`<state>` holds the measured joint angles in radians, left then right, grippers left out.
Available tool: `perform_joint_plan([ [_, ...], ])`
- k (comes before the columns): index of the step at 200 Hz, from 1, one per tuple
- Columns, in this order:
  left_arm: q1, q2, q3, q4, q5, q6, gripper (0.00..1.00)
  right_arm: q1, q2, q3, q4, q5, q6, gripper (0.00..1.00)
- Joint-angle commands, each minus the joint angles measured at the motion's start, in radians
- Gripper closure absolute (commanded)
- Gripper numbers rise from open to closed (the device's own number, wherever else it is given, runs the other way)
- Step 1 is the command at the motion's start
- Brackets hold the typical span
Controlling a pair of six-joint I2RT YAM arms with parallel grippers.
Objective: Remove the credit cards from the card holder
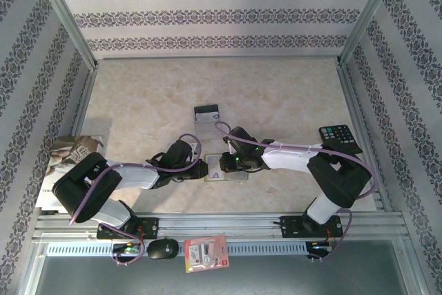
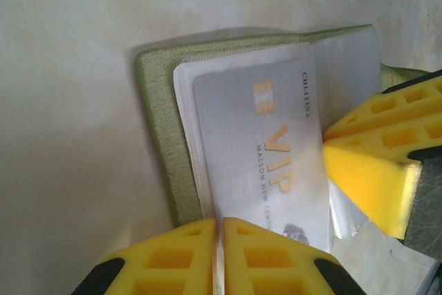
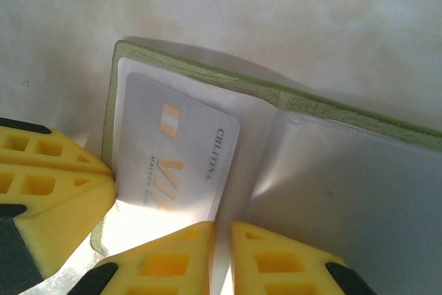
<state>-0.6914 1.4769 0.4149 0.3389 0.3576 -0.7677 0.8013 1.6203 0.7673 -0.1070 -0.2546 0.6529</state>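
Pale marbled table (image 1: 290, 94), damask-striped wallpaper (image 1: 207, 15) on three sides. The card holder (image 2: 162, 136) lies open near the front edge, with a silver VIP card (image 2: 262, 157) in its pocket. The left hand (image 2: 221, 257) is nearly shut at its left edge and the right hand (image 3: 221, 260) is slightly open over its middle. Can't tell what's pinched.

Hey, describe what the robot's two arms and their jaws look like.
Both the left arm and right arm have white shells over bulky black joints, each with a lilac cable looped alongside. The jaws are bright yellow plastic moulded with open rectangular cells, on black mounts.
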Motion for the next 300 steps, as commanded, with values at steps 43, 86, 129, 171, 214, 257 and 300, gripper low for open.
perform_joint_plan([
  [43, -0.002, 0.042, -0.021, 0.013, 0.012, -0.010, 0.89, 0.018, 0.010, -0.020, 0.053, -0.033, 0.017, 0.84],
  [86, -0.002, 0.048, -0.017, 0.012, 0.013, -0.009, 0.89, 0.012, -0.028, -0.032, 0.018, 0.012, 0.008, 0.85],
  [129, -0.002, 0.056, -0.015, 0.019, 0.021, -0.010, 0.90, 0.016, -0.003, -0.026, 0.028, -0.003, 0.005, 0.84],
  [171, -0.002, 0.046, -0.018, 0.010, 0.014, -0.011, 0.90, 0.024, -0.020, -0.035, 0.047, 0.010, 0.008, 0.82],
  [214, -0.002, 0.047, -0.018, 0.012, 0.017, -0.009, 0.90, 0.024, -0.019, -0.037, 0.049, -0.001, 0.002, 0.82],
  [257, -0.002, 0.049, -0.016, 0.011, 0.019, -0.007, 0.90, 0.042, 0.025, -0.005, 0.080, -0.039, -0.001, 0.82],
  [300, -0.003, 0.046, -0.010, 0.000, 0.021, -0.002, 0.90, 0.041, 0.026, -0.012, 0.072, -0.037, -0.001, 0.88],
])
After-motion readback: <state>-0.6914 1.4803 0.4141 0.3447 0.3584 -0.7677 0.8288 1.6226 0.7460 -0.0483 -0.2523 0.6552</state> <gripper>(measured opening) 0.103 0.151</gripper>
